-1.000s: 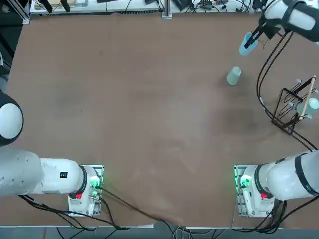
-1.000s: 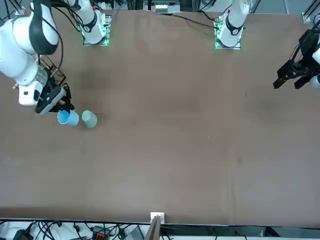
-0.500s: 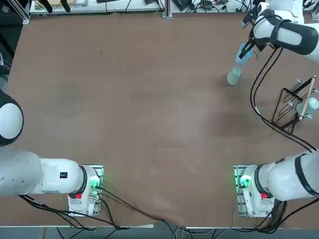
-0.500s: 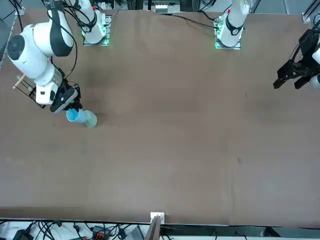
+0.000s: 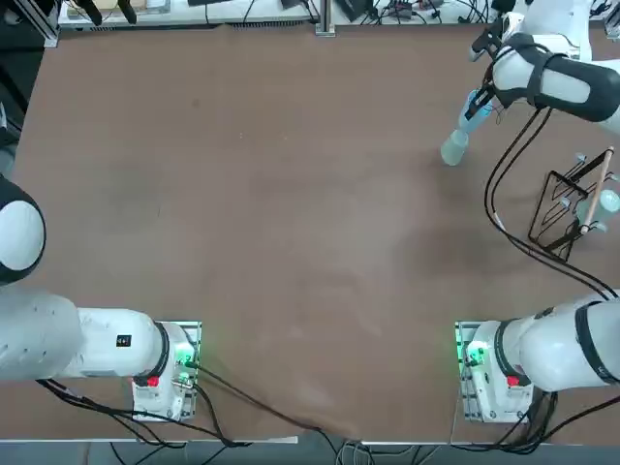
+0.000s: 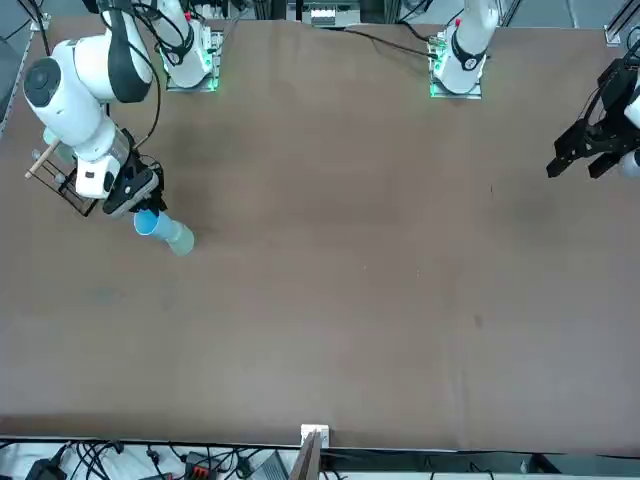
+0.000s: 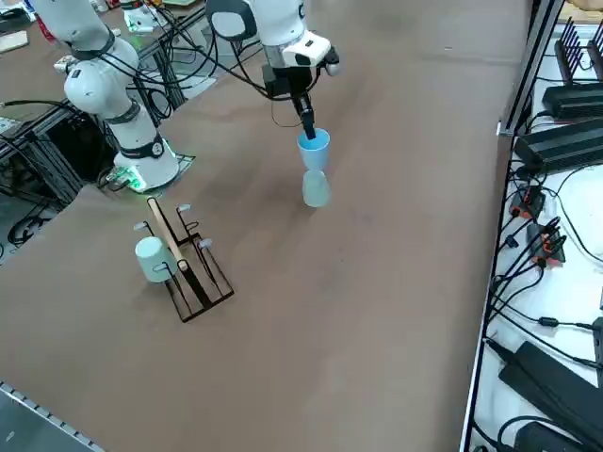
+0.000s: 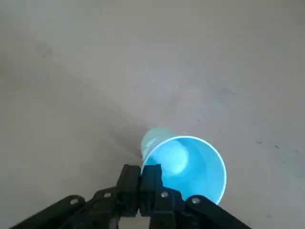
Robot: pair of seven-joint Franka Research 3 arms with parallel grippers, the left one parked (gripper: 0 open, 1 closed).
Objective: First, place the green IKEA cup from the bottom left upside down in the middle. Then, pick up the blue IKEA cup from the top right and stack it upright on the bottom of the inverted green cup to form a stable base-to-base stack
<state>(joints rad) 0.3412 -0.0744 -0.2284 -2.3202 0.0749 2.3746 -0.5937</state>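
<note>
The green IKEA cup (image 7: 317, 191) stands upside down on the brown table, towards its far right in the top view (image 5: 452, 148). Directly above it, upright and in line with it, is the blue IKEA cup (image 7: 314, 149); its base meets or nearly meets the green cup's base, and I cannot tell if they touch. My right gripper (image 7: 308, 130) is shut on the blue cup's rim, one finger inside and one outside. In the wrist view, the blue cup (image 8: 188, 164) opens towards the camera with a sliver of the green cup (image 8: 151, 137) behind it, and the gripper (image 8: 141, 174) pinches the rim.
A black wire rack (image 7: 193, 268) with a wooden stick and a pale cup (image 7: 151, 258) on it stands near the table's right edge (image 5: 567, 208), close to the arm's cables. Cables and boxes lie beyond the far edge.
My right gripper has carried the blue cup from beside the green cup to a spot directly over it. The green cup has stayed put.
</note>
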